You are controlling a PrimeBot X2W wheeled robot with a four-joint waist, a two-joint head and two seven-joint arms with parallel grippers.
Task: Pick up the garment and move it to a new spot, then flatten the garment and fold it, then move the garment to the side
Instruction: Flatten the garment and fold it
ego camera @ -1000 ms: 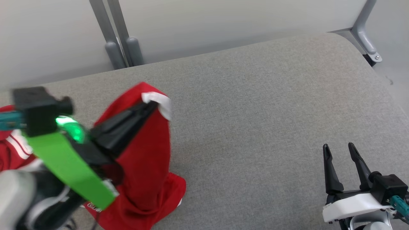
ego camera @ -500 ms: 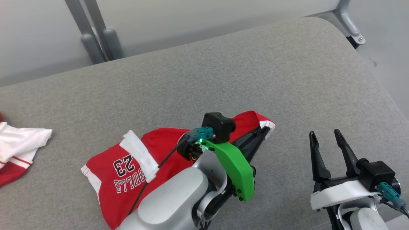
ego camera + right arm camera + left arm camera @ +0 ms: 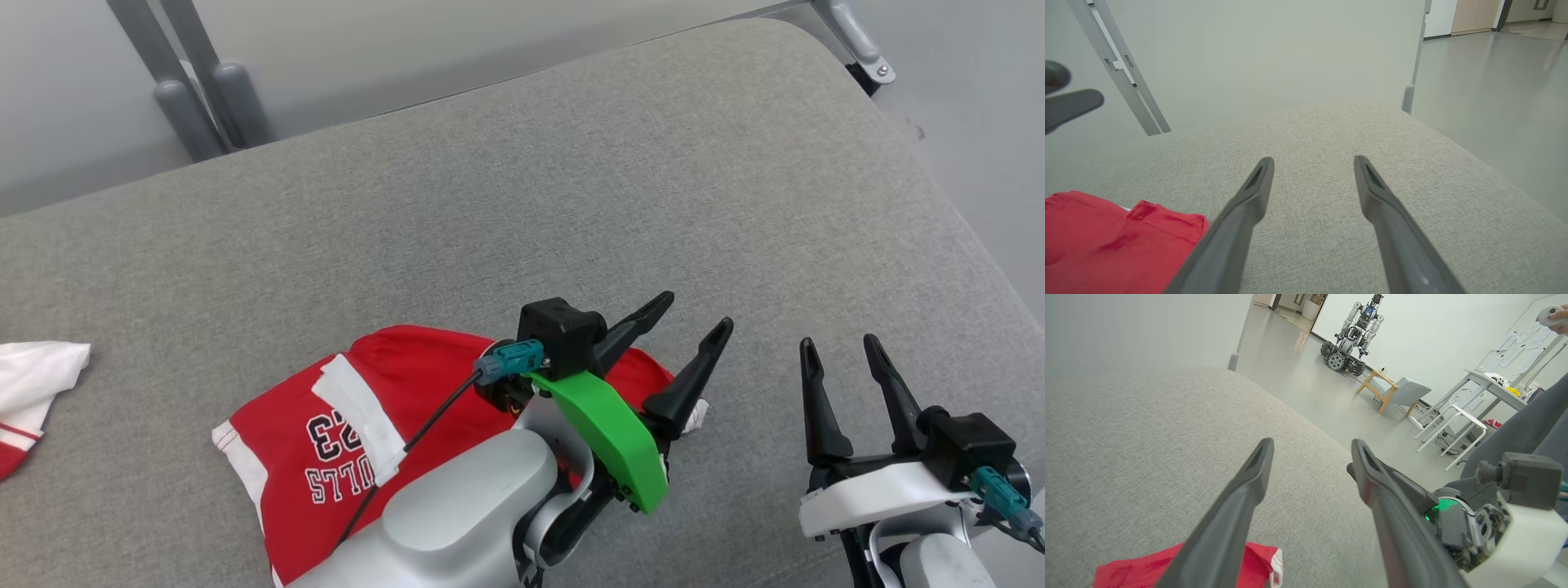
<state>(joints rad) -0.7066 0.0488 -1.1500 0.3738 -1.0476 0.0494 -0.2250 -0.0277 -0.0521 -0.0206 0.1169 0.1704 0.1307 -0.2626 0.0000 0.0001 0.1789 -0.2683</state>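
The garment (image 3: 310, 425) is a red jersey with white trim and black lettering, lying crumpled on the grey padded surface (image 3: 522, 212) near its front edge. My left gripper (image 3: 698, 314) hangs just above the garment's right end, fingers spread wide and holding nothing. In the left wrist view the gripper (image 3: 1312, 443) is open over a red corner of the garment (image 3: 1139, 571). My right gripper (image 3: 837, 343) stands open to the right of the garment, apart from it. The right wrist view has that gripper (image 3: 1312, 159) above bare fabric, with the garment (image 3: 1106, 241) at lower left.
Another white and red cloth (image 3: 28, 392) lies at the surface's left edge. Grey metal posts (image 3: 196, 90) stand behind the surface. The left wrist view takes in a floor with another robot (image 3: 1353, 332), a chair (image 3: 1396, 390) and a white table (image 3: 1486, 386).
My left gripper has opened and let go of the garment's right end, which now lies flat on the surface. The head camera has shifted slightly. The right gripper keeps its place.
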